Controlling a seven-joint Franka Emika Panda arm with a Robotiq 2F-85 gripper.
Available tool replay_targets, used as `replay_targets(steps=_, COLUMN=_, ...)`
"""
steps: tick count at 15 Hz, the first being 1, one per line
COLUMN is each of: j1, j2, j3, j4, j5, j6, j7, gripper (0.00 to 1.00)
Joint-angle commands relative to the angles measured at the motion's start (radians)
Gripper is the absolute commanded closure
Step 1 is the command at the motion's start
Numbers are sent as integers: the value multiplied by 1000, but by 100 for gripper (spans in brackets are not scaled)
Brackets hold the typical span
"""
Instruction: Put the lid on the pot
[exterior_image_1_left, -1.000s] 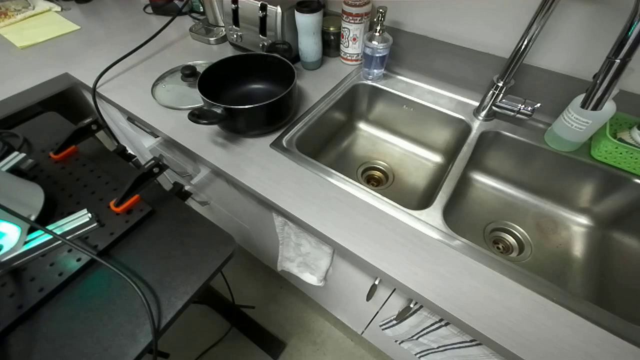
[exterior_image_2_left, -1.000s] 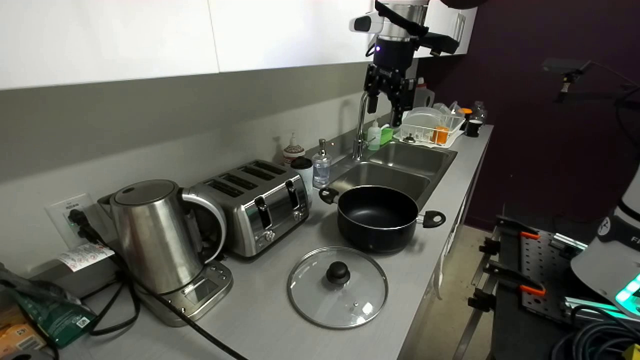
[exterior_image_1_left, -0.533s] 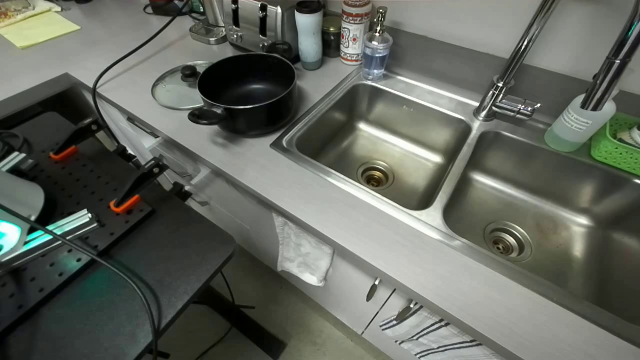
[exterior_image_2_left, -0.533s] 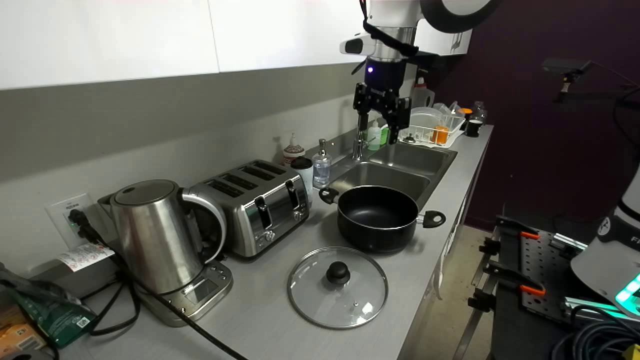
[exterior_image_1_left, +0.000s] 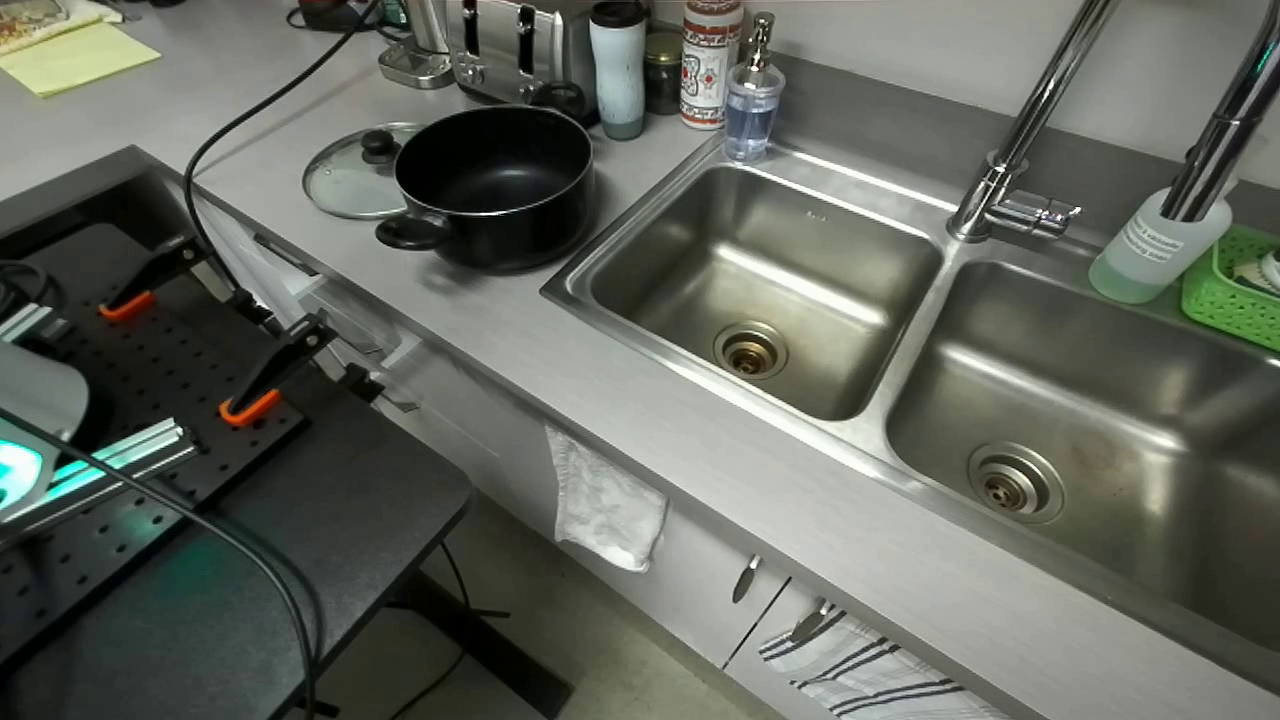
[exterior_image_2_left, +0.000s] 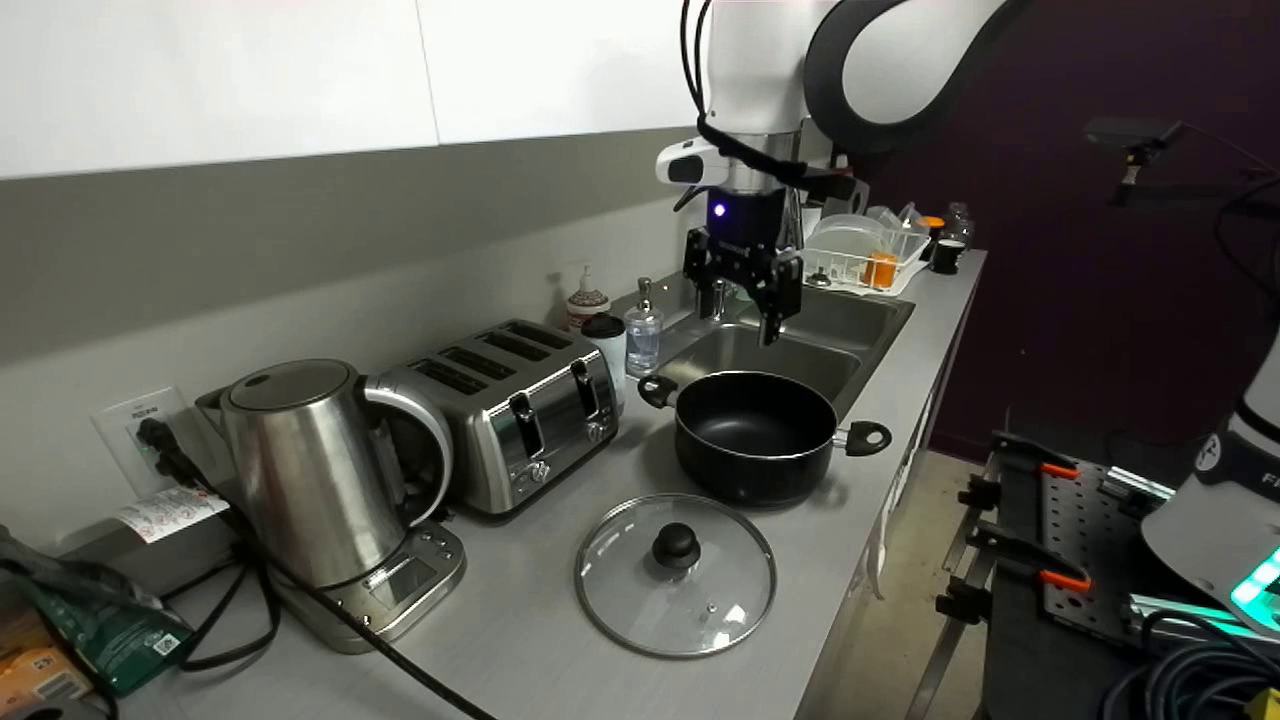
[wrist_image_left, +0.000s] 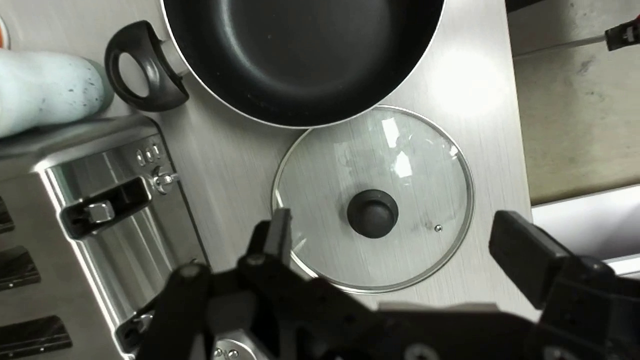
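The glass lid (exterior_image_1_left: 340, 185) with a dark knob lies flat on the counter beside the pot; it also shows in an exterior view (exterior_image_2_left: 640, 590) and in the wrist view (wrist_image_left: 325, 185). The black pot (exterior_image_1_left: 510, 235) stands upright and uncovered between lid and sink, also seen in an exterior view (exterior_image_2_left: 745, 475) and in the wrist view (wrist_image_left: 300, 112). My gripper (exterior_image_2_left: 740, 318) is open and empty, held high in the air. In the wrist view my gripper (wrist_image_left: 392, 220) shows its fingers wide apart, with the knob between them in the picture, well below.
A toaster (exterior_image_2_left: 530, 420) and a kettle (exterior_image_2_left: 300, 480) stand along the wall. A travel mug (exterior_image_1_left: 620, 75) and a soap dispenser (exterior_image_1_left: 752, 110) stand behind the pot. The steel sink (exterior_image_1_left: 640, 330) is beside it. White cabinets (exterior_image_2_left: 560, 60) hang above. A black cable (exterior_image_2_left: 400, 655) crosses the counter.
In an exterior view, my arm and gripper have come down and closer to the camera, drifting slightly left, towards the pot and lid. The lid and pot have not moved.
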Motion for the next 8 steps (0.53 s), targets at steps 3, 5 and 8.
replay_targets(steps=3, j1=-13, j2=122, j3=43, j4=75, j5=9, j6=11, j7=-53, gripper=0)
replay_targets(steps=5, j1=-14, j2=169, j3=54, j4=105, j5=6, j6=9, j7=-58, gripper=0)
replay_targets(steps=8, j1=-16, j2=238, j3=66, j4=156, j5=-9, j6=13, j7=-58, gripper=0)
